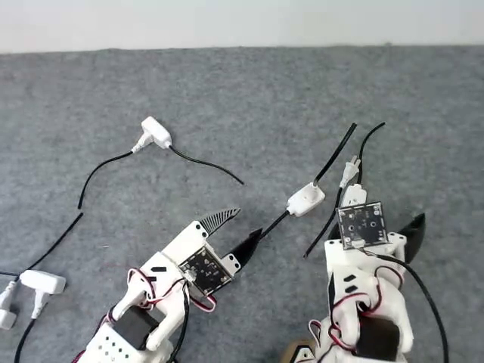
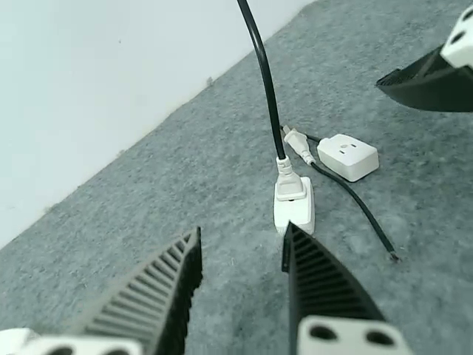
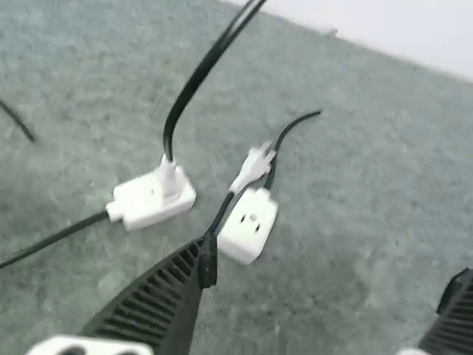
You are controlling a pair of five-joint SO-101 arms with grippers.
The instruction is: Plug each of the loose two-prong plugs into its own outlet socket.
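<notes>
Just beyond the right gripper (image 3: 329, 285), whose fingers stand wide apart with nothing between them, the loose plug (image 3: 255, 164) lies on the grey surface (image 3: 355, 163). It sits at the far corner of the empty socket (image 3: 249, 223), touching it or nearly so. The plug's long axis runs away from the arms: prongs point outward, and its cord (image 3: 222, 211) trails back along the socket's side toward the gripper's ribbed finger. The socket's holes face up. The right arm is plainly the nearer, poised over the socket with its wrist tilted down. The left gripper (image 1: 243, 224), also spread open and holding nothing, hovers on the other side of an outlet (image 1: 306, 199) that already carries a plug. The right arm probably needs to reach slightly past the socket and close across the plug's narrow body, not along it.
</notes>
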